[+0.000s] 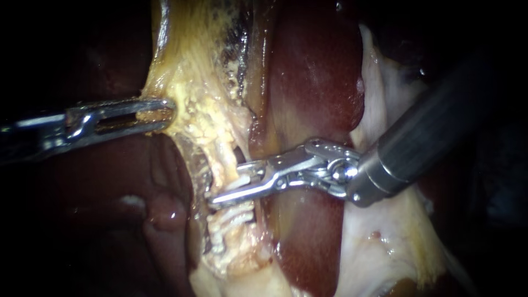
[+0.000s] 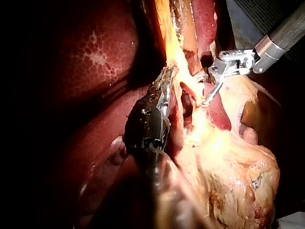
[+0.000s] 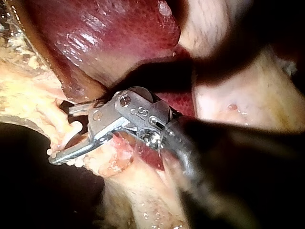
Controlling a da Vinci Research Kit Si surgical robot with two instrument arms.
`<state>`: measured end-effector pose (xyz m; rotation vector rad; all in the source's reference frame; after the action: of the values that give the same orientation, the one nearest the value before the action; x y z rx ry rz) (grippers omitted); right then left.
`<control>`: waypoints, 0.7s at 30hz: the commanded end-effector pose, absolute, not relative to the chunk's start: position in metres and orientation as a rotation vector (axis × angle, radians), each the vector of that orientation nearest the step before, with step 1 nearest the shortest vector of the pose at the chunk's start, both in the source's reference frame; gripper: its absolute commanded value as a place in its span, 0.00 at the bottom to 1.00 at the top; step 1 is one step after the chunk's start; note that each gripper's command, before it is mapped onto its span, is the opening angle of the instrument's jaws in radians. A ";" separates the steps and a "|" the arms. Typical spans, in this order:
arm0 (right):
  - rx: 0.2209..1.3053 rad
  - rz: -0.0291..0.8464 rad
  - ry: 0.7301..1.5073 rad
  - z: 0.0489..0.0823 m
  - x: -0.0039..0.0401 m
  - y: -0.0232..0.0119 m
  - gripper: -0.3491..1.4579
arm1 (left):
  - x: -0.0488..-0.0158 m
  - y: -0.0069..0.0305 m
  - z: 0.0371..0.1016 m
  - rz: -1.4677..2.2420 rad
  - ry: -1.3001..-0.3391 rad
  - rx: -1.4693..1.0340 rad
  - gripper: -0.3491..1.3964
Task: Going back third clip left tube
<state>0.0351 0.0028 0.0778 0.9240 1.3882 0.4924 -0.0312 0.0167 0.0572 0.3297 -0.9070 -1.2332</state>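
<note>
My right instrument [image 1: 228, 184] comes in from the upper right, and its jaws stand open around a pale tube [image 1: 224, 165] between the liver and the yellow fatty tissue. In the right wrist view the right instrument [image 3: 66, 131] has this tube [image 3: 64, 125] lying in the gap between its jaws. White ridged clips [image 1: 234, 220] sit on the tube just below the jaws. My left instrument [image 1: 159, 114] reaches in from the left, its slotted jaws shut on the yellow tissue [image 1: 187, 93], holding it taut. The left wrist view also shows the left instrument [image 2: 167, 83] gripping it.
Dark red liver [image 1: 313, 82] lies behind and to the right of the tube. Pale membrane [image 1: 385, 236] spreads under the right instrument's shaft. A dark red lobe [image 1: 165, 212] lies lower left. In the left wrist view, the right instrument [image 2: 209, 93] sits just beyond the left jaws.
</note>
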 end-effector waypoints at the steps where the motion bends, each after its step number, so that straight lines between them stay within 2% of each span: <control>1: 0.920 0.489 1.390 0.0777 0.0348 0.0026 0.52 | -0.0312 0.0167 0.0572 -1.233 -0.907 0.330 0.00; 12: 0.780 0.323 1.458 0.0778 0.0324 0.0023 0.52 | -0.0312 0.0167 0.0571 -1.234 -0.907 0.329 0.00; 21: 0.722 0.255 1.483 0.0781 0.0308 0.0024 0.52 | -0.0312 0.0166 0.0570 -1.234 -0.907 0.329 0.00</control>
<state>0.0306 0.0024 0.0782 0.7159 1.4853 0.2487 -0.0312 0.0166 0.0571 0.3290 -0.9067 -1.2336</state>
